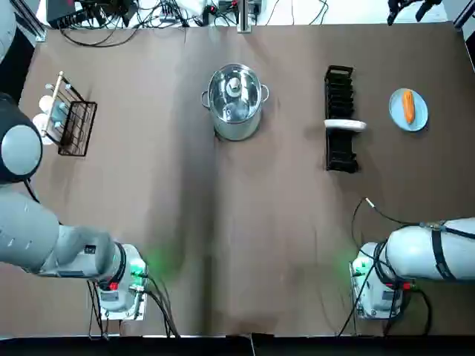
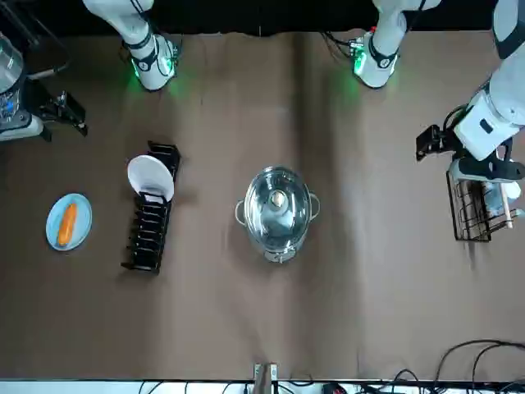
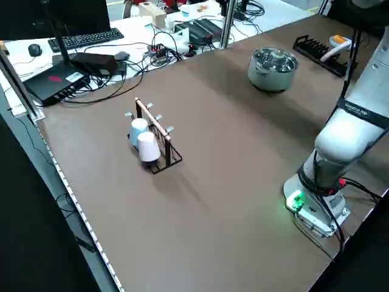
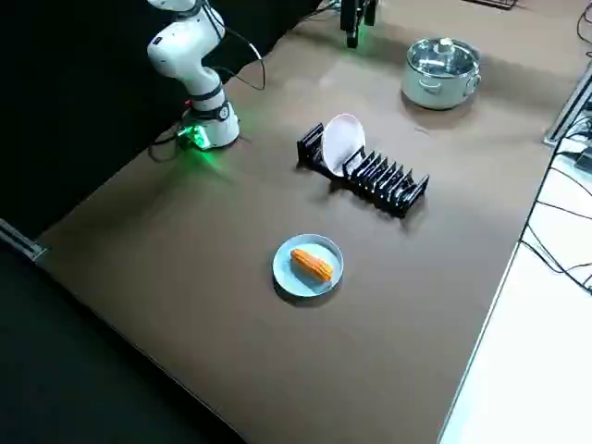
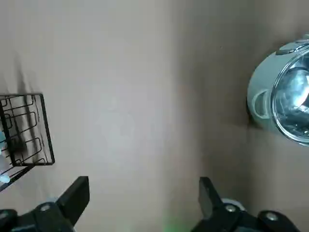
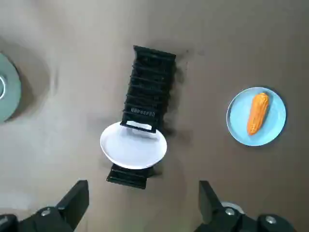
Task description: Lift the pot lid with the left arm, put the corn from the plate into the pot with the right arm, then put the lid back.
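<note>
In the top view the pot point(image 1: 234, 115) stands on the table point(image 1: 223, 222) at upper centre, with its lid point(image 1: 235, 89) on it. To its right is the dish rack point(image 1: 340, 152), with a dish point(image 1: 345, 125) upright in its slots. Further right, near the upper right edge, the corn point(image 1: 408, 106) lies on the plate point(image 1: 418, 119), well apart from the pot. At the far left sits the wire rack point(image 1: 76, 127), holding cups point(image 1: 44, 115). My left gripper point(image 5: 144, 187) hangs above wire rack and pot. My right gripper point(image 6: 144, 188) hangs above dish rack and plate.
</note>
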You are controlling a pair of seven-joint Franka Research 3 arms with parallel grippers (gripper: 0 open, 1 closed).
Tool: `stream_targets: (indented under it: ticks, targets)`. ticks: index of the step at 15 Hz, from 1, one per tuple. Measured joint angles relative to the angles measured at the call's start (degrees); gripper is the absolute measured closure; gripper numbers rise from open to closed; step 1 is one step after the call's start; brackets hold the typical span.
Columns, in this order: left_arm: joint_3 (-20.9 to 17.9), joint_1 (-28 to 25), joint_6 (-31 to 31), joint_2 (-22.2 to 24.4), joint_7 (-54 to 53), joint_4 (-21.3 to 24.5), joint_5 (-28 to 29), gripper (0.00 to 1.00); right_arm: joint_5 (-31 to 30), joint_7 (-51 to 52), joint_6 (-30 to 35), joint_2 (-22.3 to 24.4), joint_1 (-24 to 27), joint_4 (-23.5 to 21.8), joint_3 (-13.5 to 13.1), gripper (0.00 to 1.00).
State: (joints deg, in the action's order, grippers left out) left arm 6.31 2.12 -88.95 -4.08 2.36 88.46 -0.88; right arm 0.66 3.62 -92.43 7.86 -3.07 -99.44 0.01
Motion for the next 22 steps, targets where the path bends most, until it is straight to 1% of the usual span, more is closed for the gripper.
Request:
stream_targets:
  ticks: [5,8,9,11,12,14,17,20,22]
  targets:
    - [0.02,0.01,0.37,0.02,0.02,0.0,0.0,0.0,0.14,0.01,-0.38,0.0,0.02,-0.12,0.38,0.0]
    - [0.91,1.12,0.53,-0.13,0.58,0.11,-0.14,0.0,0.16,0.19,-0.4,0.0,-0.19,-0.31,0.64,0.0]
    - [2.71,3.45,0.65,-1.16,4.89,0.35,-0.62,0.0,0.16,0.41,-0.4,0.0,-0.25,-0.41,0.75,0.0]
    - [4.29,7.64,0.42,-3.49,11.48,0.59,-1.84,0.0,0.16,0.5,-0.4,0.11,-0.27,-0.87,0.79,0.0]
    - [4.69,10.37,-0.87,-5.13,14.86,0.65,-2.06,0.0,0.16,0.51,-0.4,0.27,-0.26,-1.29,0.77,0.0]
    - [4.93,15.36,-7.38,-8.81,22.39,0.74,-2.13,0.0,0.16,0.51,-0.32,0.76,-0.26,-2.12,0.59,0.0]
    - [5.0,20.21,-19.36,-14.42,31.82,0.78,-2.15,0.0,0.21,0.51,-0.36,1.23,-0.24,-2.17,0.28,0.0]
    - [4.52,24.58,-30.8,-19.54,38.23,0.78,-1.91,0.0,0.31,0.51,-0.72,1.59,-0.25,-2.13,0.31,0.0]
    - [4.27,26.71,-36.26,-22.35,40.93,0.74,-0.87,0.0,0.33,0.51,-0.75,1.6,-0.27,-2.13,0.42,0.0]
